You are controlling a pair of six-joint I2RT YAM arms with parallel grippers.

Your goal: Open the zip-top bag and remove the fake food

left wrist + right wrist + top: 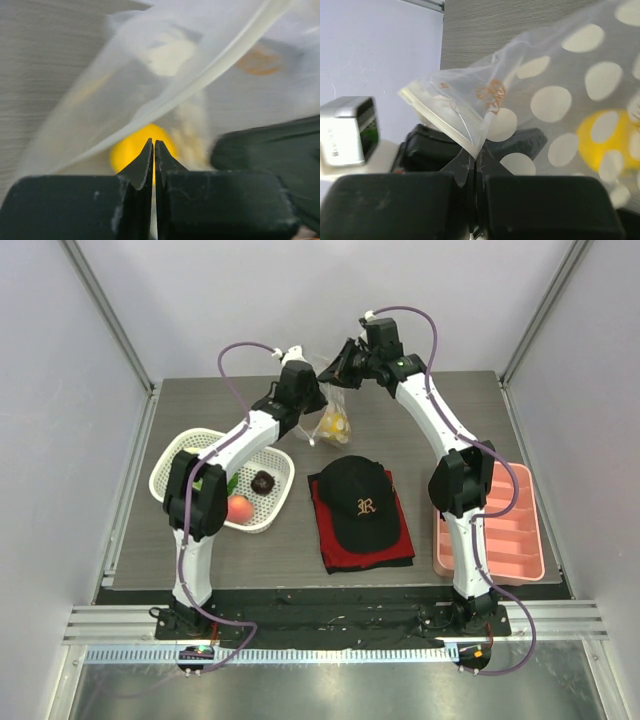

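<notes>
The zip-top bag (335, 412), clear with white dots, hangs above the back of the table between both grippers. The yellow-orange citrus (339, 426) sits inside it, also seen in the left wrist view (129, 149) and the right wrist view (600, 140). My left gripper (320, 393) is shut on nothing, beside the bag's film (150, 75). My right gripper (340, 367) is shut on the zip strip's edge (445, 117). The red-pink peach (239, 507) and dark brown ball (263, 481) lie in the white mesh basket (170, 465). A bit of leafy green (231, 484) shows beside the left arm.
A black cap (360, 502) lies on a folded red cloth (330, 545) at the table's middle. A pink tray (505, 540) sits at the right edge. Grey walls close in the back and sides.
</notes>
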